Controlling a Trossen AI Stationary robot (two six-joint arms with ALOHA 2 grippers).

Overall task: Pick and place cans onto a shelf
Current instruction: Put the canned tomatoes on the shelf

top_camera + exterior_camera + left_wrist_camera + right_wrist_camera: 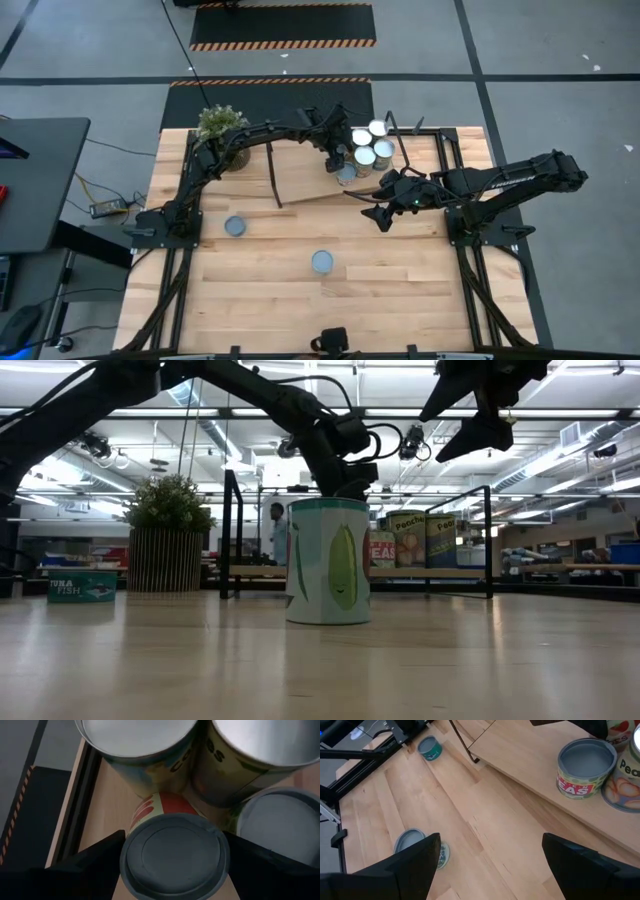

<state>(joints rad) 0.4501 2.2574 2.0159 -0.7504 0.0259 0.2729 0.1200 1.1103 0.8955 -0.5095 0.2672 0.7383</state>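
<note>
Left tool [340, 168] hangs over the shelf [300, 175] at the back of the worktop [280, 290], its fingers [85, 870] spread wide on either side of a grey-topped can [175, 856] — the left wrist view looks straight down on that lid, with a dark finger on each side of it. Whether the pads actually touch the can's wall cannot be told. This can stands on the light plywood board at the near edge of a cluster of cans [372, 142]; three more crowd just beyond it in the wrist view, two with bright silvery tops and one with a bluish-grey lid [282, 822].

Right tool [385, 212] is held in the air just in front of the shelf, right of centre, jaws wide and empty. Its wrist view looks past both fingers [415, 865] at the bare wood and the tilted board, where a peas can [585, 767] stands upright.

Two cans remain on the worktop, well apart from the shelf: one [235, 227] toward the left side, and another [322, 262] near the middle — in the low view the latter shows as a pale can with a green pod on its label [328, 560]. A potted plant [220, 128] stands at the back left corner, beside the shelf's black rod frame.
</note>
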